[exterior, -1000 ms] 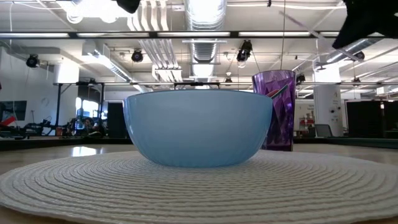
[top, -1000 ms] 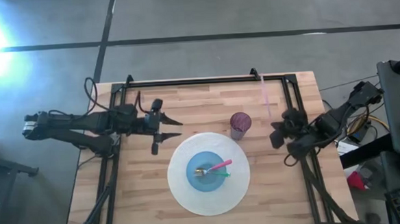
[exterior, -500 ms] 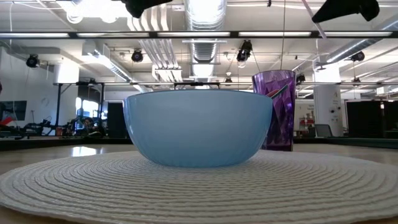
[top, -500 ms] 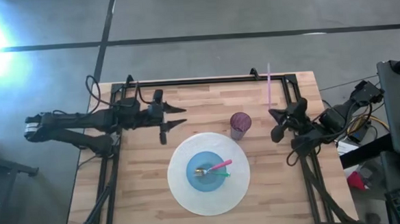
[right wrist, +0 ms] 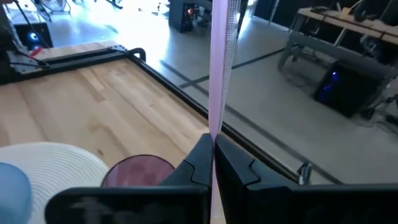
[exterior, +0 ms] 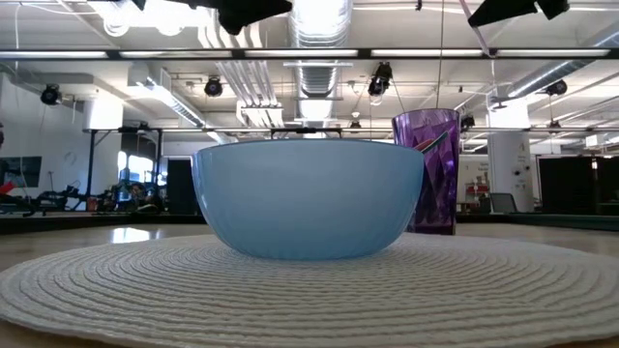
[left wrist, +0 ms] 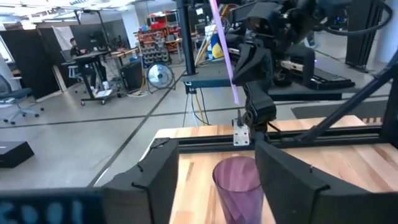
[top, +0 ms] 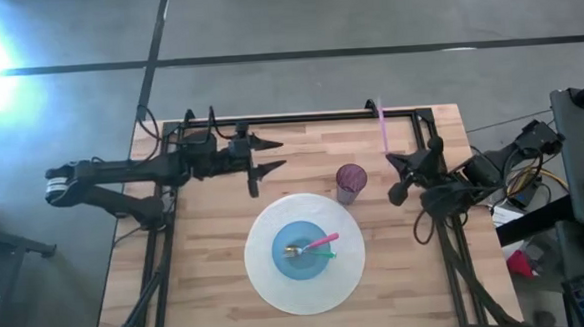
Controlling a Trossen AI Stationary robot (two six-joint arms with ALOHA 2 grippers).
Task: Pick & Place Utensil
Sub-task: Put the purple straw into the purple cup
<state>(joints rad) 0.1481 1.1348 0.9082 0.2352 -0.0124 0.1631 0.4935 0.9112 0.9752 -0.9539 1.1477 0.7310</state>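
Observation:
A thin pink straw [top: 381,124] is held by my right gripper [top: 392,158], right of the purple cup [top: 350,181], which stands on the wood by the mat's far edge. My left gripper [top: 272,155] hovers open left of the cup; in its wrist view the cup [left wrist: 239,186] shows beyond its spread fingers. A blue bowl [top: 305,251] sits on the round white placemat [top: 268,285] with a pink and green utensil [top: 316,246] lying in it. The low view has the bowl [exterior: 309,198] in front of the cup [exterior: 426,169], both grippers high above. My right gripper [right wrist: 213,140] pinches the pink straw near its lower end [right wrist: 215,121] between its two shut fingers [right wrist: 198,155]. The straw is lifted clear of the table. It rises slanting out of the fingers, its free end [top: 377,103] leaning toward the far edge.
A black metal frame [top: 300,117] runs along the table's far edge and down both sides. Bare wood lies left of the placemat and near the table's near corners. Equipment stands on the floor off the table's right side.
My left gripper has moved right and toward the far edge, closer to the cup, staying open. My right gripper has risen and turned, carrying the straw, which slants up with its free end over the far edge.

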